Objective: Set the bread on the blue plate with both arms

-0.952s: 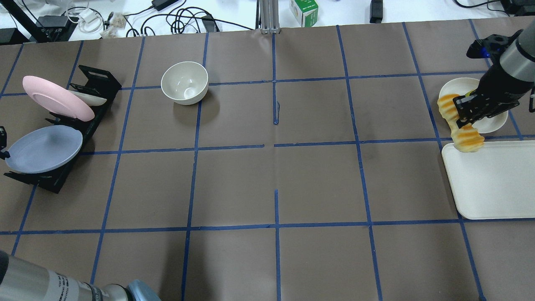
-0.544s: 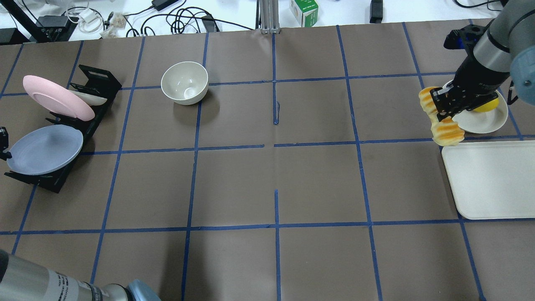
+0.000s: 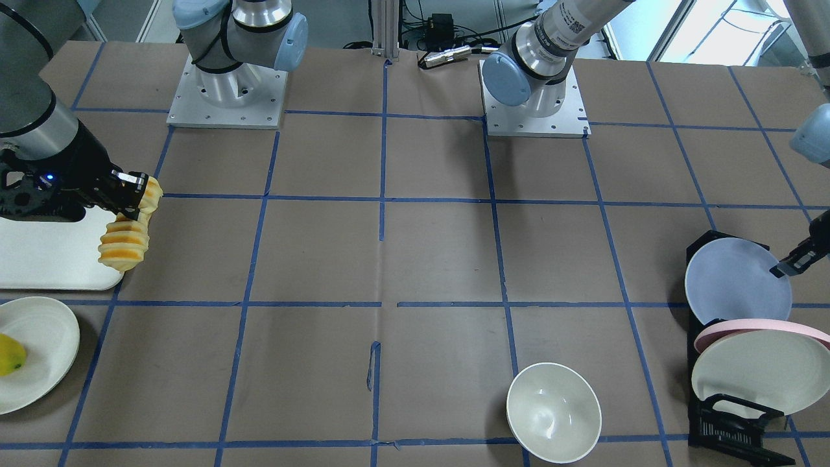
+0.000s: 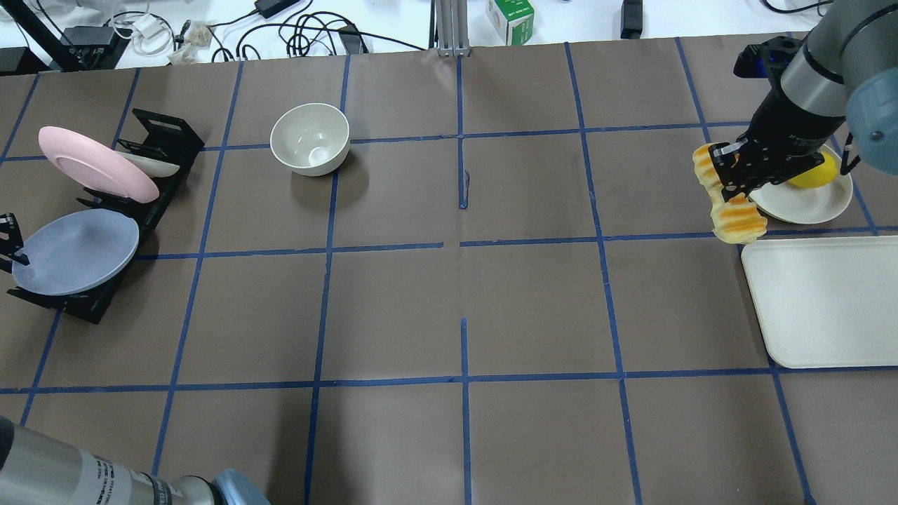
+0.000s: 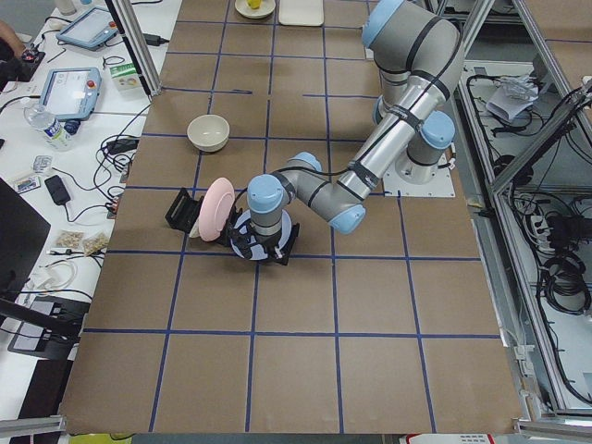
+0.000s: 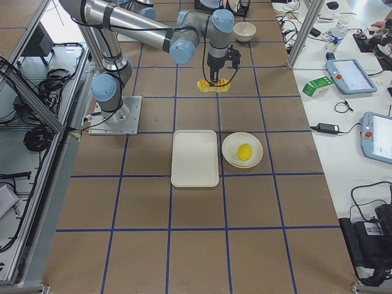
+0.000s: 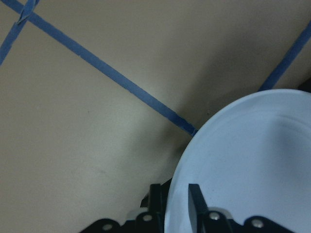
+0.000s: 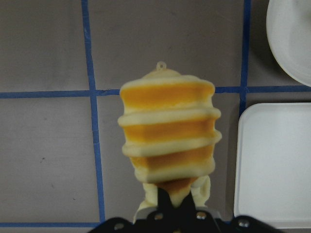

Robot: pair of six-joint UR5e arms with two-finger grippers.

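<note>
The bread (image 4: 738, 219), a ridged orange and cream loaf, hangs in the air in my right gripper (image 4: 729, 184), which is shut on its middle. It is left of the cream plate and above the tray's far left corner. It also shows in the front view (image 3: 123, 245) and fills the right wrist view (image 8: 167, 131). The blue plate (image 4: 74, 252) leans in the black rack (image 4: 160, 139) at the far left. My left gripper (image 4: 15, 247) is closing on its rim, as the left wrist view (image 7: 174, 206) shows with the plate (image 7: 252, 160) between the fingers.
A pink plate (image 4: 95, 165) and a cream plate (image 4: 153, 165) stand in the same rack. A white bowl (image 4: 310, 138) sits left of centre at the back. A white tray (image 4: 824, 301) and a cream plate (image 4: 807, 200) with a yellow fruit (image 4: 814, 173) lie at the right.
My right gripper has carried the bread left and away from over the cream plate, uncovering the yellow fruit. The blue plate has shifted slightly in the rack.
</note>
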